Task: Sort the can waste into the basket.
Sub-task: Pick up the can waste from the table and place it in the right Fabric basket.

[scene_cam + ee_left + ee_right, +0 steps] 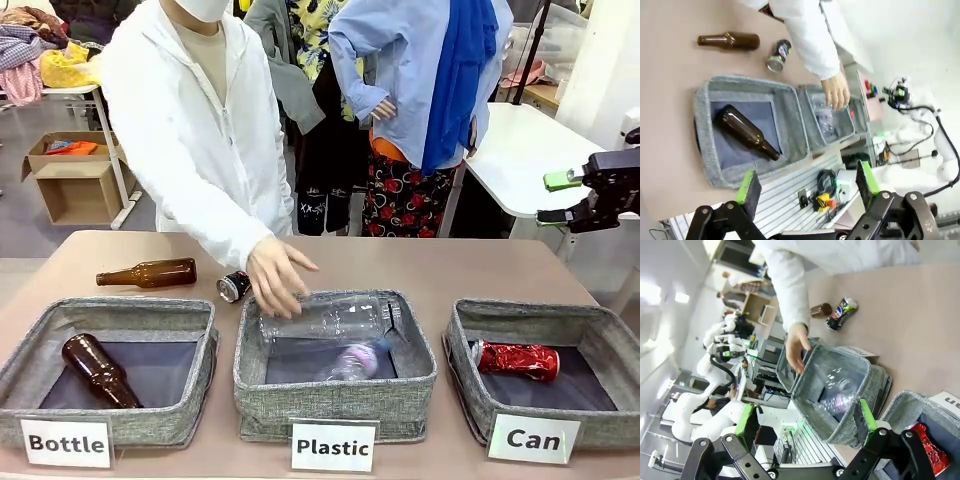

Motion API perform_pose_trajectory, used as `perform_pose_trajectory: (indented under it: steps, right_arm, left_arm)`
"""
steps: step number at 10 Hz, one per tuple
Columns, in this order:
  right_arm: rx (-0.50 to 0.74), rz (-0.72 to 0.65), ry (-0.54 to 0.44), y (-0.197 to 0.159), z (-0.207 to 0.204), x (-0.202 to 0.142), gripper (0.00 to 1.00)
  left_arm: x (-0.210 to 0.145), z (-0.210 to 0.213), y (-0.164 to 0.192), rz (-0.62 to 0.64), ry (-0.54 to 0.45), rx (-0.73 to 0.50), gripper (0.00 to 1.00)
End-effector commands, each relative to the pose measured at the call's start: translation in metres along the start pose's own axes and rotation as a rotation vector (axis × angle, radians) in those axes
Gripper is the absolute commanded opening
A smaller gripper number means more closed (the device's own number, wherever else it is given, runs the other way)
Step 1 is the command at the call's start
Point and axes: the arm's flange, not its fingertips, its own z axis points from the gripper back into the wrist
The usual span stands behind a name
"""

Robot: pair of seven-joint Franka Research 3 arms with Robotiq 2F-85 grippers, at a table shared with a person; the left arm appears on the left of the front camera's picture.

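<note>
I see the crushed shiny red metal can (516, 360) lying on its side in the grey woven-fabric basket signed "Can" (462, 395). It sits on the dark lining toward the far left corner. Its body is dented and glossy, and its long axis runs left to right across the basket, with a pale end toward the middle bin. From the right wrist it shows at the picture's lower right corner (931, 454), inside the same basket (904, 402).

The small black metal can with the blue, white and green label (234, 287) lies on its side on the bare tan table, beyond the bins. It is between a brown glass bottle (148, 273) and the person's hand (276, 276). Its silver end faces my near left and its axis slants toward the far right.

My right claw (553, 198) hangs released, well above the table's right edge and holding nothing. My left claw (807, 182) is also spread and bare.
</note>
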Motion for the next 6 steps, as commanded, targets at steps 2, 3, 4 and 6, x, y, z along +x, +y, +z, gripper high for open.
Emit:
perform_pose_trajectory:
  steps: [2,3,4,6]
  right_arm:
    - [-0.001,0.022,0.002,0.001,0.002,0.0,1.0]
    - [-0.001,0.022,0.002,0.001,0.002,0.0,1.0]
    - [-0.001,0.022,0.002,0.001,0.002,0.0,1.0]
    - [-0.001,0.022,0.002,0.001,0.002,0.0,1.0]
  left_arm:
    - [-0.02,-0.037,0.003,0.012,-0.047,0.011,1.0]
    - [-0.011,-0.043,-0.001,-0.002,-0.036,0.011,1.0]
    - [-0.003,-0.051,-0.016,-0.002,-0.021,0.053,1.0]
    - [0.034,-0.096,-0.06,-0.063,0.04,0.218,1.0]
